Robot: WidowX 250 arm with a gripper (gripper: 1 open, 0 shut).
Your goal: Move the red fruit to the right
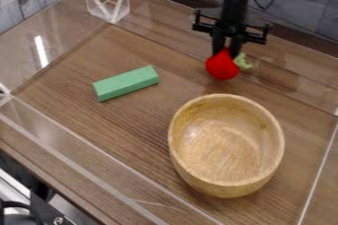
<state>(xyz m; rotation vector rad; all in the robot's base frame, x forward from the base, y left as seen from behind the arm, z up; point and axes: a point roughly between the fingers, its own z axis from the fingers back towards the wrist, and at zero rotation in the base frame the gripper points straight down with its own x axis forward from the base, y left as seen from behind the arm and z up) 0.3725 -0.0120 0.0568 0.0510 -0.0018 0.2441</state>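
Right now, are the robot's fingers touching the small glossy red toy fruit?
Touching. The camera view shows the black fingers closed down on the top of the small glossy red toy fruit, no gap between them.
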